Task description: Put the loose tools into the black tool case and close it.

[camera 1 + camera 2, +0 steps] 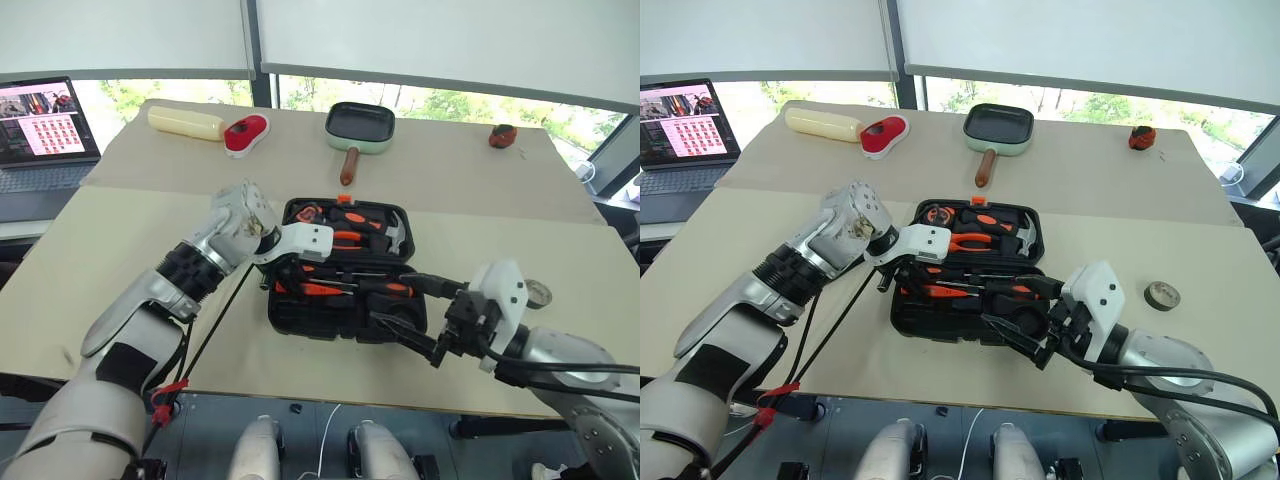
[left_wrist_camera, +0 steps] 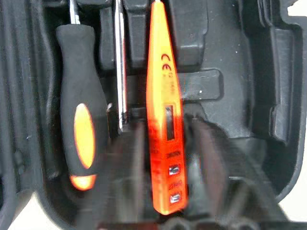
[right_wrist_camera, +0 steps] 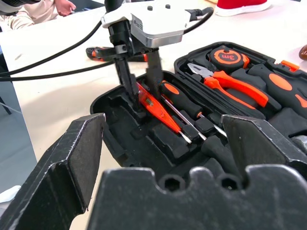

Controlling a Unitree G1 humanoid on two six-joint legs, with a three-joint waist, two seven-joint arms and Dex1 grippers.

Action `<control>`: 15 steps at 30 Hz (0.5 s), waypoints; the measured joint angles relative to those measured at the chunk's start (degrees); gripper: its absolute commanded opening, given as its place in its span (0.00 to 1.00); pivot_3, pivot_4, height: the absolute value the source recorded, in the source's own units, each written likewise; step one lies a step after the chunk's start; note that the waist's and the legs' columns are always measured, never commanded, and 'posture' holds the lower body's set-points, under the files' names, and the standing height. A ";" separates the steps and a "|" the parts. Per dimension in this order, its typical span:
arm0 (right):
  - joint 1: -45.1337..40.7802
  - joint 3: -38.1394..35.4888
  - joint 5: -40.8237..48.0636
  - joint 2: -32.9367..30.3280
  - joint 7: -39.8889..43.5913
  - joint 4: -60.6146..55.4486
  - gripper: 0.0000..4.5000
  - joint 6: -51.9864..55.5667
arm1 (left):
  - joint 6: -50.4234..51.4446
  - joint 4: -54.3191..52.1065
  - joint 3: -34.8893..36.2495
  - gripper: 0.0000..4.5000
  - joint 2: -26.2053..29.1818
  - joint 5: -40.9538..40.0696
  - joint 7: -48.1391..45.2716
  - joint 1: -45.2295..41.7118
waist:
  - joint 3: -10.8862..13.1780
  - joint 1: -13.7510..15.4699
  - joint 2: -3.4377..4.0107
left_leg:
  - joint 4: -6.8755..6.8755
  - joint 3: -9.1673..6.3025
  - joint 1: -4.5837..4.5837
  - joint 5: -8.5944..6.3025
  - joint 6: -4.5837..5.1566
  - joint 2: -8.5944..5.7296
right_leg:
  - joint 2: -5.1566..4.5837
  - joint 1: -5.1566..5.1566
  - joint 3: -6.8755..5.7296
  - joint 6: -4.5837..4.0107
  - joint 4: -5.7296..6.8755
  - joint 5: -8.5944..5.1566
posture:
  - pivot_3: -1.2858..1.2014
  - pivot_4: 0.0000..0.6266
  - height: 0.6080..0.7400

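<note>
Left gripper (image 3: 139, 91) points down into the open black tool case (image 1: 300, 318) at the table's near edge, fingers parted either side of the orange tester screwdriver (image 2: 164, 124) lying in its recess, not clamped; right gripper (image 1: 1025, 335) wide open, empty, near the case's front.

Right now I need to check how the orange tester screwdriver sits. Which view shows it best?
The left wrist view: the orange tester screwdriver lies in the black tool case, seen close up. The right wrist view shows it slanted between the left gripper fingers; head views show little.
</note>
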 measured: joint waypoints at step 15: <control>0.00 -0.63 1.27 -2.30 0.73 0.18 1.00 -0.36 | 3.19 -6.89 15.17 0.61 9.24 -18.29 0.18 2.73 | -0.01 -0.27 0.05 | 0.09 -0.05 -0.02 0.01 0.02 0.01 | -0.01 0.03 -0.01 0.01 0.04 0.00 | 0.52 0.24 1.00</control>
